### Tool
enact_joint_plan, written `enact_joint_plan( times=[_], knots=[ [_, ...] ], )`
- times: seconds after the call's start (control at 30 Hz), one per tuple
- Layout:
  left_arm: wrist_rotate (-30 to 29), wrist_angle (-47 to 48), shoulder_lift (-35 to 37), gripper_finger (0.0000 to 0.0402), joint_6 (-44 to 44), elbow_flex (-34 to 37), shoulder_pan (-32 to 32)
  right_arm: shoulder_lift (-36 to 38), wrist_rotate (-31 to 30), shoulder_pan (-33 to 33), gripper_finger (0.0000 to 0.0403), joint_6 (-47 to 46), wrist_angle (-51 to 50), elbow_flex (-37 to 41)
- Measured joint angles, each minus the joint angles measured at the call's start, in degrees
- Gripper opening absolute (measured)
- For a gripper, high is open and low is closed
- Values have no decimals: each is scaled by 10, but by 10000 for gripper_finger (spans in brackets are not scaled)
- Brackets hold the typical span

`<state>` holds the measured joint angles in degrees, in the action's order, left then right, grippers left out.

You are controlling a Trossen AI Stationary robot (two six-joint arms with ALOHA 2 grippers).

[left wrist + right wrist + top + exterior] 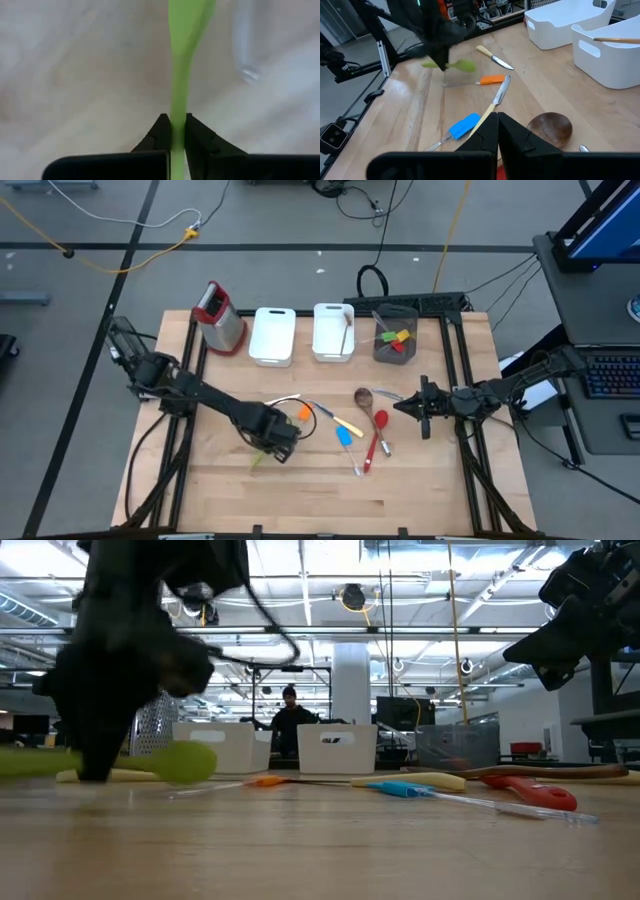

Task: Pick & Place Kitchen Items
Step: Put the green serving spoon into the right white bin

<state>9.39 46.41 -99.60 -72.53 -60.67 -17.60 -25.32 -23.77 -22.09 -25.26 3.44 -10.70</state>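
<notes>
My left gripper point(272, 448) is at the table's near left, shut on a green spatula point(186, 30) whose broad head point(185, 762) sticks out to one side. My right gripper point(494, 117) hovers shut above the table's right side with nothing between its fingers. Between the arms, flat on the wood, lie an orange spatula point(305, 412), a blue spatula point(344, 436), a cream-handled knife point(492, 56), a red spoon point(378, 430) and a wooden spoon point(363, 397). My left gripper pinches the green spatula's thin handle point(178, 127) between its two fingers, below the broad head. The fingers point(95, 765) point down from above and lie across the handle. The spatula sits about level, just above the tabletop.
Along the far edge stand a metal grater with a red top point(220, 318), two white bins point(272, 335) point(333, 330), the right one with a wooden utensil in it, and a grey cup point(395, 335) with coloured pieces. In the room beyond, a person point(290, 720) stands.
</notes>
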Motion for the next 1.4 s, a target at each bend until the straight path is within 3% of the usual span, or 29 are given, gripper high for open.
enact_joint_plan(
  times=[0.17,0.3,0.47,0.63,0.87,1.13,1.4],
  knots=[
    [42,-25,81,15,-17,-2,30,0,0,0,0,0,0,0],
    [40,-82,160,15,-45,-3,57,0,0,0,0,6,-1,0],
    [9,-208,229,15,-72,-3,112,0,0,0,0,7,-1,0],
    [-20,-367,242,15,-75,-4,176,0,0,0,0,9,-1,0],
    [-8,-523,203,15,-72,-3,270,0,-1,0,0,9,-2,0],
    [119,-671,99,15,-112,-6,372,0,-3,0,0,-2,-7,0],
    [225,-676,-31,15,-139,-60,430,0,-4,0,0,-9,-7,0]
  ],
)
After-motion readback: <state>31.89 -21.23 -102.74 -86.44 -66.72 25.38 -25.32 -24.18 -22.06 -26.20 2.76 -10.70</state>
